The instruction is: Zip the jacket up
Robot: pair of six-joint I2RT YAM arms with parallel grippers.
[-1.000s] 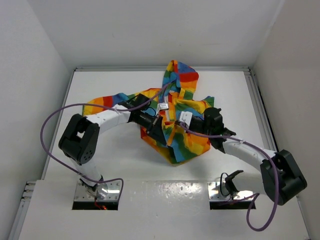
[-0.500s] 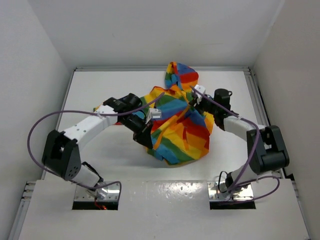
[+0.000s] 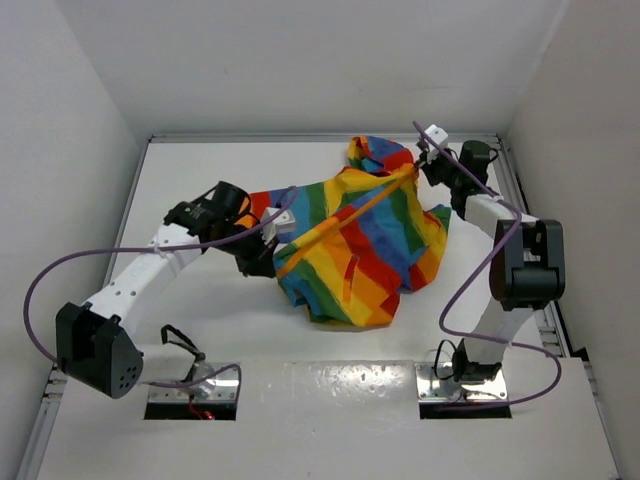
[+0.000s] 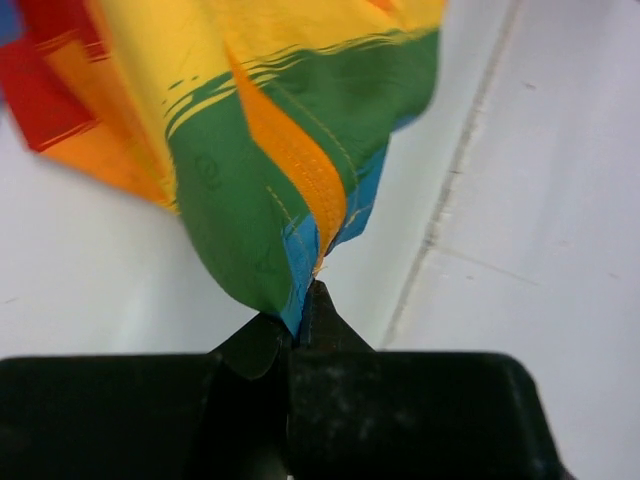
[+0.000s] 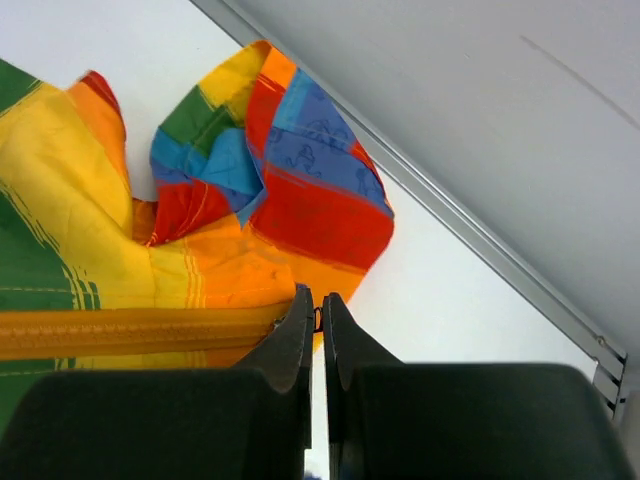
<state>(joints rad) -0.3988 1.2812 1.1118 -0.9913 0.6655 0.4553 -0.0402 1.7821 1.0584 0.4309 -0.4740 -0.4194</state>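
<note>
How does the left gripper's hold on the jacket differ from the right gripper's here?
The left gripper pinches the near end of the orange zipper strip, at a green-and-blue jacket corner; the right gripper pinches its far end beside the hood. The left sits left of centre, the right toward the far right corner. Both are shut on the jacket, the strip taut between them.

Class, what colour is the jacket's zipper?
Orange; the zipper shows best in the top view.
</note>
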